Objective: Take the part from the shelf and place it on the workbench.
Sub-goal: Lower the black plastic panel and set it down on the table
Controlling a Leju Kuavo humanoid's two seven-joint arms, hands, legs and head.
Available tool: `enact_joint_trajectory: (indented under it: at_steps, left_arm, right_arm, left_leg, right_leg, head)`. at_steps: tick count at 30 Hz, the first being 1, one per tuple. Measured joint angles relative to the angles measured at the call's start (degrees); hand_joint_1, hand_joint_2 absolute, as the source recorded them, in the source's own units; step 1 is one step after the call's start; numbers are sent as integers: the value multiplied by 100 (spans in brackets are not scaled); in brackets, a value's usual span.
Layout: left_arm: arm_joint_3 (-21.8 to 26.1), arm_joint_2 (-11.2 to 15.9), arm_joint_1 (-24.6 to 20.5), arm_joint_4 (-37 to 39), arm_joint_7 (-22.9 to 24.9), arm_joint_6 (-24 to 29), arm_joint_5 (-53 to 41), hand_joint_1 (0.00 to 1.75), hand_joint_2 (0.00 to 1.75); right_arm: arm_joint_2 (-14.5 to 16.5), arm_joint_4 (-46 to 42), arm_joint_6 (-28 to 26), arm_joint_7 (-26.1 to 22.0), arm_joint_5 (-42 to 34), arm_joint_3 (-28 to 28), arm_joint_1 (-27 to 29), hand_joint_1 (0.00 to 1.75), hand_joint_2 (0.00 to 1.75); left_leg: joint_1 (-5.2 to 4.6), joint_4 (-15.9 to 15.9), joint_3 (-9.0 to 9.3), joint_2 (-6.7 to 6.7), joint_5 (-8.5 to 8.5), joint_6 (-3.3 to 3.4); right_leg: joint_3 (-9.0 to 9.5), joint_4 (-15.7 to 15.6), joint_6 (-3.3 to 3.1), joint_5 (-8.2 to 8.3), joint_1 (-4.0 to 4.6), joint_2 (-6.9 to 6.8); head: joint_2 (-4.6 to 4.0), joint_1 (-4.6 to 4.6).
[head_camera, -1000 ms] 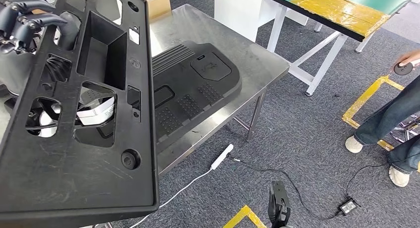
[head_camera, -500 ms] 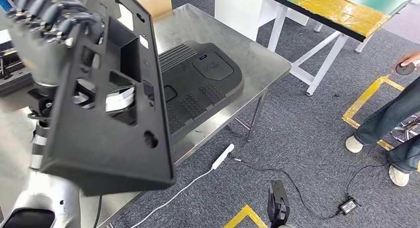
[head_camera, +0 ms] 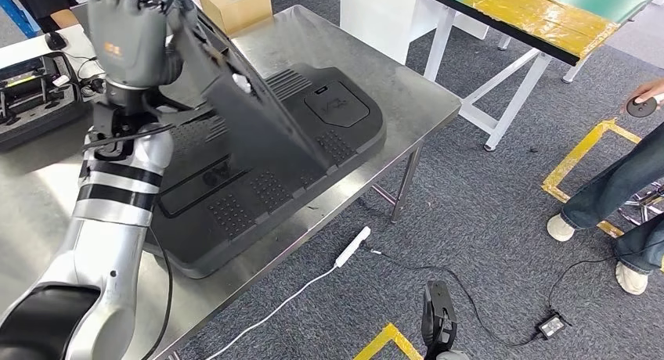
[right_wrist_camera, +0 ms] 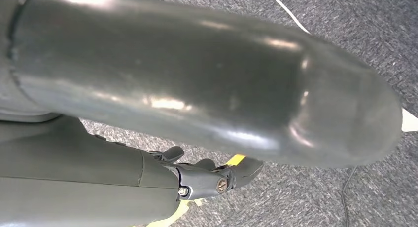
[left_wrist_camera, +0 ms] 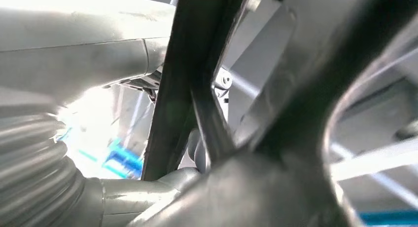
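While the left hand [head_camera: 129,33] grips it, the part [head_camera: 250,125] — black, flat — tilts edge-on.

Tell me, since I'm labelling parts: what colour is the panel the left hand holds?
Black; the panel shows best in the head view, gripped by the left hand.

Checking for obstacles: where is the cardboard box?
In the head view, the cardboard box sits at the steel table's far edge, just right of the left hand.
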Motion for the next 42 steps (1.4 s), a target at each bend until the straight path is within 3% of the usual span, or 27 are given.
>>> enact_joint_trajectory:
  at_steps: [7, 19, 24, 33, 42]
  left_arm:
    - [-410, 20, -360, 962, 1036, 2, -233, 175, 175]
    - [-920, 67, -692, 1934, 1620, 6, -284, 175, 175]
    - [-1271, -22, -812, 2389, 2431, -110, -608, 175, 175]
    - [-1736, -92, -929, 2736, 3600, -531, -880, 175, 175]
    - [-1984, -56, -1089, 2827, 4279, -775, -998, 175, 175]
  right_arm:
    - [0, 0, -45, 7, -79, -1, -1, 0, 0]
    - [0, 0, -63, 22, -113, 8, -1, 0, 0]
    - [0, 0, -63, 36, -159, 10, -2, 0, 0]
    - [0, 0, -116, 44, -237, 10, 2, 0, 0]
    - [0, 0, -149, 42, -257, 8, 17, 0, 0]
  left_leg:
    - [-1, 0, -4, 0, 0, 0]
    - [-2, 0, -5, 0, 0, 0]
    - [-3, 0, -6, 0, 0, 0]
    - [-4, 1, -7, 1, 0, 0]
    - [-4, 0, -9, 1, 0, 0]
  right_leg:
    - [-1, 0, 0, 0, 0, 0]
    - [-3, 0, 0, 0, -1, 0]
    - [-5, 0, 0, 0, -2, 0]
    - [-6, 0, 0, 0, -4, 0]
    - [-6, 1, 0, 0, -3, 0]
  head:
    - [0, 0]
    - [0, 0]
    - [0, 0]
    - [0, 0]
    - [0, 0]
